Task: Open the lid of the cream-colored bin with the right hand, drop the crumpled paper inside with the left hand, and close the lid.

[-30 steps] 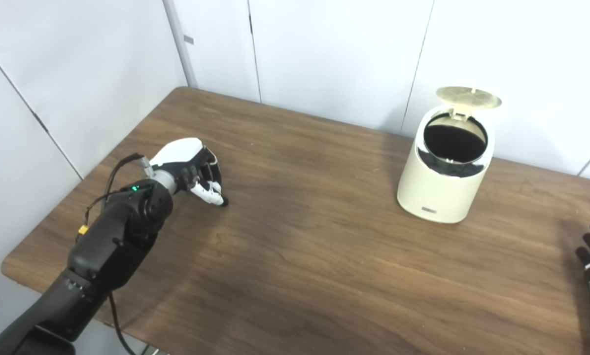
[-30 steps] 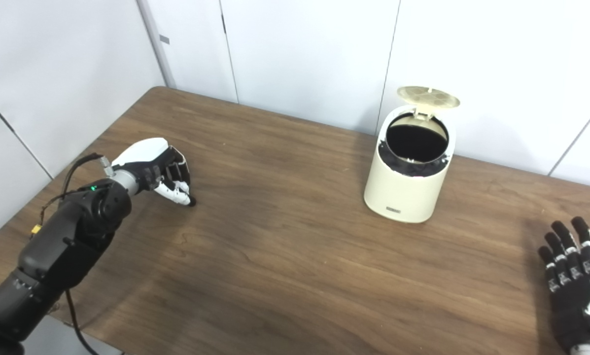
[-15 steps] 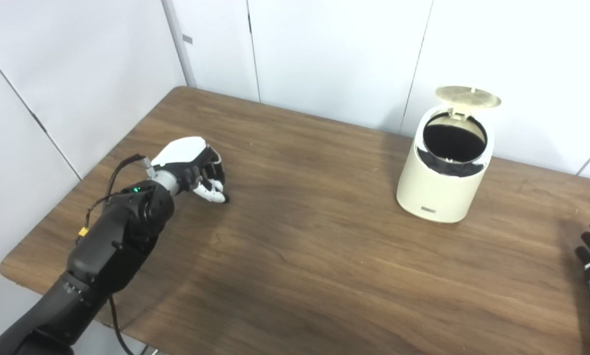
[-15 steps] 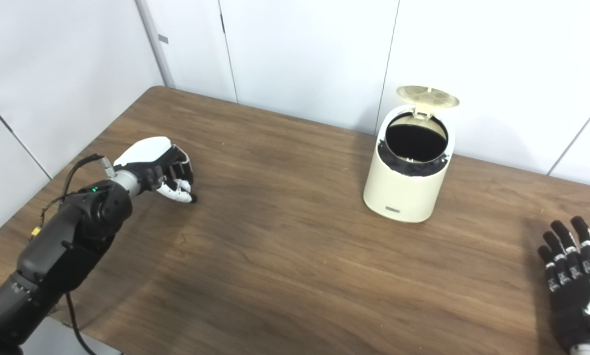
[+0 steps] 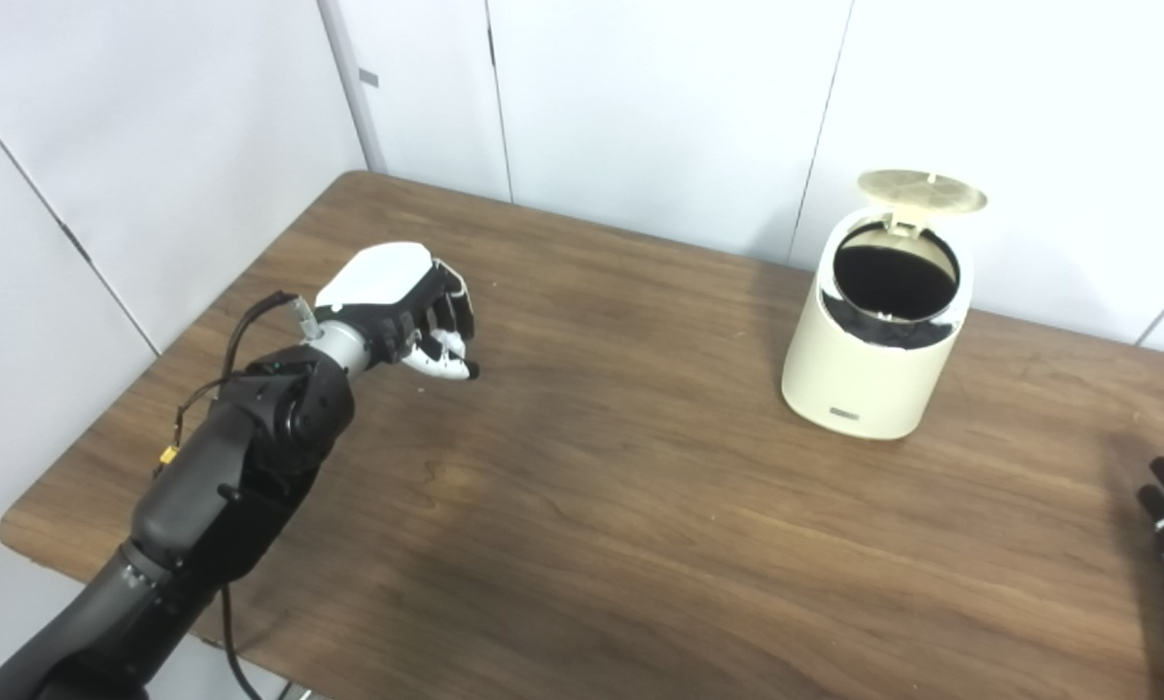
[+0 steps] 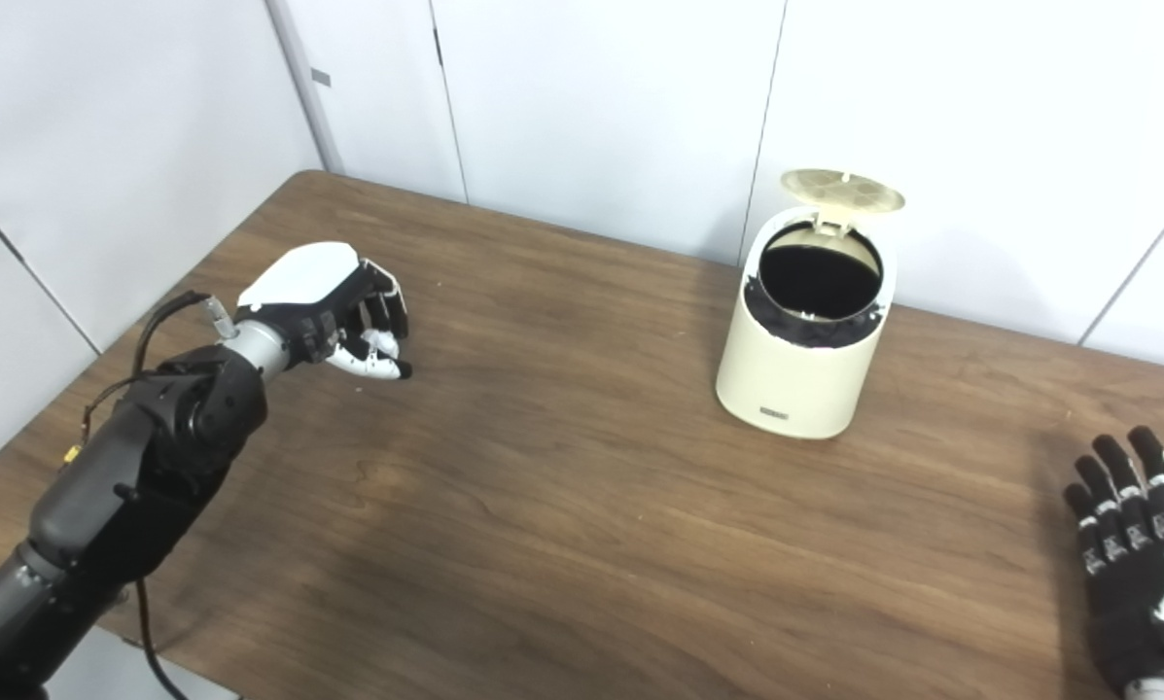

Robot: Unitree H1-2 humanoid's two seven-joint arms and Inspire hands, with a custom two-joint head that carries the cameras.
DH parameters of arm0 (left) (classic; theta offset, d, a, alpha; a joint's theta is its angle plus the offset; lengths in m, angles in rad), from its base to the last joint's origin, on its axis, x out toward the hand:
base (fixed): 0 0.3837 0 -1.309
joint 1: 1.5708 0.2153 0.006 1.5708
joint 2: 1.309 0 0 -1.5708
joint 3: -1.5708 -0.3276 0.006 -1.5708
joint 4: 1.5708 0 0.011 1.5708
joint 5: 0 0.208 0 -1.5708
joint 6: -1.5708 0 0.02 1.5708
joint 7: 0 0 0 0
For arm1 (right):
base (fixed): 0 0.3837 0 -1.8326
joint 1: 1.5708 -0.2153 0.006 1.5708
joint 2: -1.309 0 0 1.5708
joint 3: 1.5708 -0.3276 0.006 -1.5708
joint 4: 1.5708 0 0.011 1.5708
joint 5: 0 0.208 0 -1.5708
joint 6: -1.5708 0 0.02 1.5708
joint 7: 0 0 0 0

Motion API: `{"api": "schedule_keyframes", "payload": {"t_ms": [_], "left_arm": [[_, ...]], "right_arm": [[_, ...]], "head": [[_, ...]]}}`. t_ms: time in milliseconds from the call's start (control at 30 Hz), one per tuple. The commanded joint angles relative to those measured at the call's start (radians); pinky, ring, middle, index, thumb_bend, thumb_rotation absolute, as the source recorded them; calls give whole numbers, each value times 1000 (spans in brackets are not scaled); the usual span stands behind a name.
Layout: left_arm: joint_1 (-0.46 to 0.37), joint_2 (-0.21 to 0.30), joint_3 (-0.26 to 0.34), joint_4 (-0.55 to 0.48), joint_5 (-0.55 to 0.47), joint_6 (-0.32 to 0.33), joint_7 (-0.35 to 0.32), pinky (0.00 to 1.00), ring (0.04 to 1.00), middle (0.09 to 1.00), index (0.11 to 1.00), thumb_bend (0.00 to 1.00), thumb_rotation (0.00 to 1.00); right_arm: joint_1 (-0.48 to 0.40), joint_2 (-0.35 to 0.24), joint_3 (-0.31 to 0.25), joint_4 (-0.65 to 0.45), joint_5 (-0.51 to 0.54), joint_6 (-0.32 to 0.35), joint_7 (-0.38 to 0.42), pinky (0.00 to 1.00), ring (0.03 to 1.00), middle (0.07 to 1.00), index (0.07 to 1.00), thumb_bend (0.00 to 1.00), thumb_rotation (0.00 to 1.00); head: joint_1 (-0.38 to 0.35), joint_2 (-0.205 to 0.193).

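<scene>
At the table's left side our left hand (image 6: 334, 311) hovers with fingers curled shut; the crumpled paper sits inside them, a bit of white showing between fingers and thumb. Well to the right stands the cream-colored bin (image 6: 805, 331), its lid (image 6: 842, 190) up; our right hand (image 6: 1131, 554) waits spread and empty. We should raise the fist above the bin's rim and carry it to directly over the dark mouth before uncurling; clear the raised lid.

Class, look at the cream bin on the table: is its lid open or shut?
Open. The lid stands raised behind the cream bin, and the dark inside shows through the round mouth.
</scene>
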Motion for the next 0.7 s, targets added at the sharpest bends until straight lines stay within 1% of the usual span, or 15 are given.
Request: {"api": "schedule_keyframes", "payload": {"t_ms": [0, 67, 267, 367, 467, 500, 600, 667], "left_arm": [[-36, 16, 16, -43, 24, 15, 8, 431, 398, 499, 500, 501, 0], [-38, 14, 18, -59, 24, 23, 0, 441, 406, 503, 494, 501, 0], [-45, 11, 15, -109, 23, 1, 1, 412, 397, 501, 500, 501, 0], [-59, 3, 6, -149, 37, 11, -23, 402, 394, 496, 495, 501, 0], [-78, -11, 1, -175, 39, 26, -48, 380, 381, 481, 500, 501, 0], [-85, -18, 0, -180, 36, 26, -52, 372, 379, 476, 500, 501, 0], [-110, -42, -4, -190, 35, 39, -70, 399, 397, 491, 493, 502, 0], [-122, -53, -4, -190, 34, 44, -78, 398, 398, 494, 496, 501, 0]], "right_arm": [[-19, -5, -5, 2, 11, -20, 12, 973, 949, 929, 951, 570, 1000], [-19, -5, -4, 5, 10, -23, 11, 972, 949, 930, 949, 573, 1000], [-22, 0, -5, 11, 10, -24, 5, 958, 941, 921, 945, 566, 1000], [-23, 4, -7, 10, 12, -24, 1, 957, 939, 918, 933, 564, 1000], [-25, 6, -6, 16, 9, -31, 1, 953, 939, 918, 931, 572, 1000], [-26, 6, -5, 22, 9, -37, 5, 966, 943, 921, 933, 569, 1000], [-27, 2, -2, 38, 12, -52, 18, 980, 949, 928, 940, 568, 1000], [-27, 3, -2, 40, 15, -54, 18, 985, 951, 931, 942, 563, 1000]], "head": [[1, 0], [-2, -1], [-14, -5], [-26, -7], [-37, -9], [-40, -10], [-47, -10], [-57, -12]]}}
